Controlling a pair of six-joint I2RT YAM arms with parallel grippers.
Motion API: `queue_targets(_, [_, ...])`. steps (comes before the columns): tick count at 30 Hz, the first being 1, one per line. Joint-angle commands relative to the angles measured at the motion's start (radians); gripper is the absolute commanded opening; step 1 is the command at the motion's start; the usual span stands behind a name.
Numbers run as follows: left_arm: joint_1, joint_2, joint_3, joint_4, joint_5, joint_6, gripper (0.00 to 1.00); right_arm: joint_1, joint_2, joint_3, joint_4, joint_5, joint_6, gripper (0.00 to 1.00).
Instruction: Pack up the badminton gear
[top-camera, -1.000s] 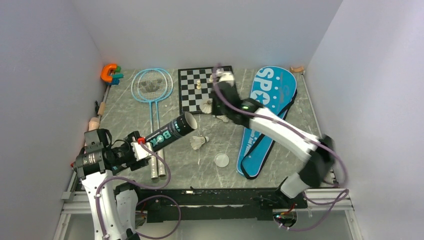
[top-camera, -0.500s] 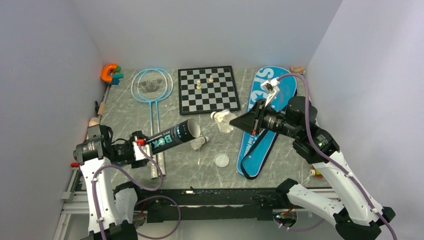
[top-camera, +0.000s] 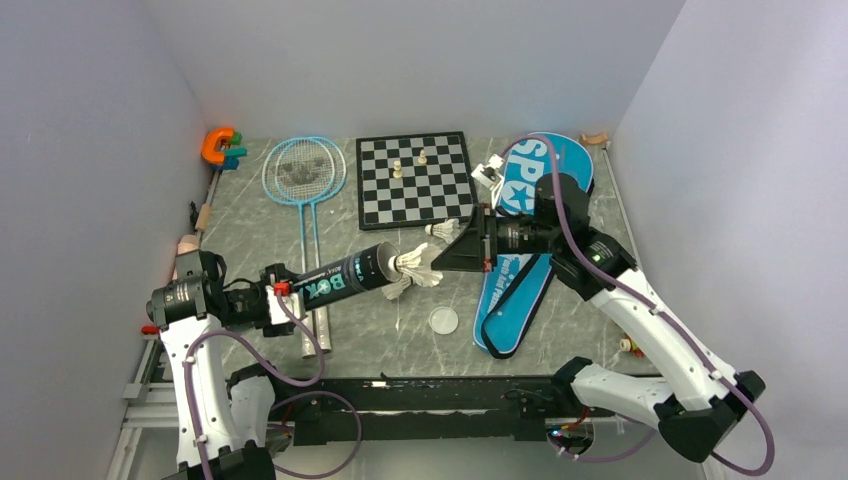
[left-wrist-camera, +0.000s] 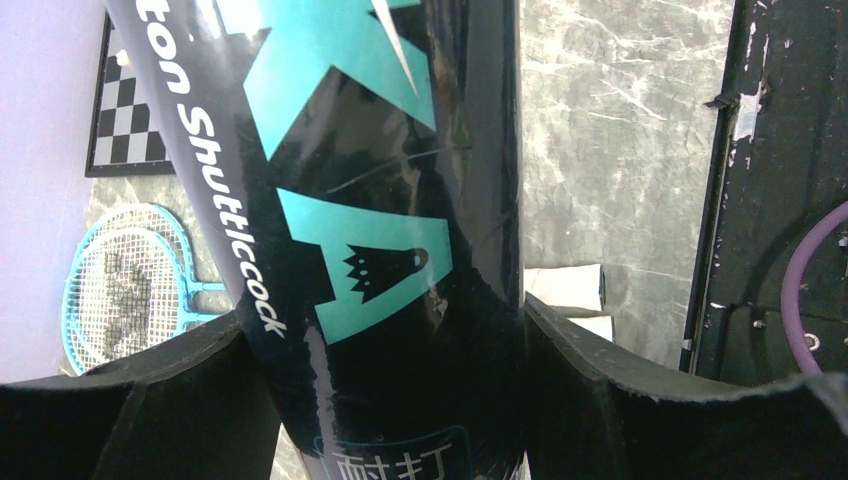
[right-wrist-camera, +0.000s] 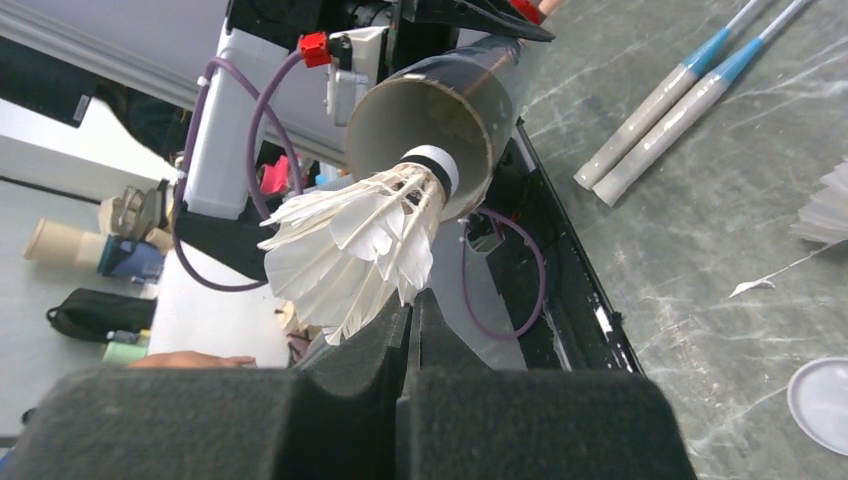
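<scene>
I take the far wall as 12 o'clock on the table.

My left gripper is at about 8 o'clock. It is clamped around the back end of the black tube, with one finger on each side. From the left wrist, the tube's teal lettering fills the gap between the fingers. The tube's open mouth points toward 3 o'clock.

My right gripper reaches in from the 3 o'clock side. Its fingers are pressed together on the feather edge of a shuttlecock. From the right wrist, that shuttlecock's white cork tip sits right at the rim of the tube's mouth. Its feathers fan back toward my fingers.

A second shuttlecock lies at the 5 o'clock corner of the chessboard. A third shuttlecock lies on the table at 6 o'clock of the tube's mouth, just beside it.

The two rackets lie at 10 o'clock with their heads overlapping. Their handles run toward 6 o'clock and pass under the tube.

The blue bag stretches from 1 o'clock to 5 o'clock, partly under my right arm. A small round clear disc lies between the tube's mouth and the bag's near end. An orange toy is in the 11 o'clock corner.
</scene>
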Motion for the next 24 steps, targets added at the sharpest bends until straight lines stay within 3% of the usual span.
queue_targets(1, [0.004,-0.007,0.019,-0.027,0.082,0.063,0.26,0.027,0.049,0.036,0.064,-0.066,0.019,0.00])
queue_targets(8, [0.004,-0.002,0.025,-0.076,0.085,0.121,0.25,0.067,0.140,0.080,0.089,-0.047,0.021,0.00])
queue_targets(11, [0.004,-0.008,0.024,-0.088,0.085,0.132,0.25,0.067,0.166,0.098,0.066,-0.038,0.006,0.14])
queue_targets(13, [0.004,-0.015,0.020,-0.087,0.083,0.134,0.25,0.068,0.175,0.102,0.060,-0.035,0.004,0.38])
queue_targets(15, [0.004,-0.021,0.013,-0.081,0.082,0.129,0.24,0.068,0.177,0.111,0.043,-0.029,-0.011,0.50])
queue_targets(19, [0.004,-0.024,0.016,-0.078,0.088,0.124,0.24,0.067,0.180,0.141,-0.038,0.022,-0.064,0.63])
queue_targets(24, [0.004,-0.009,0.025,-0.074,0.092,0.109,0.24,0.057,0.172,0.201,-0.189,0.120,-0.161,0.65])
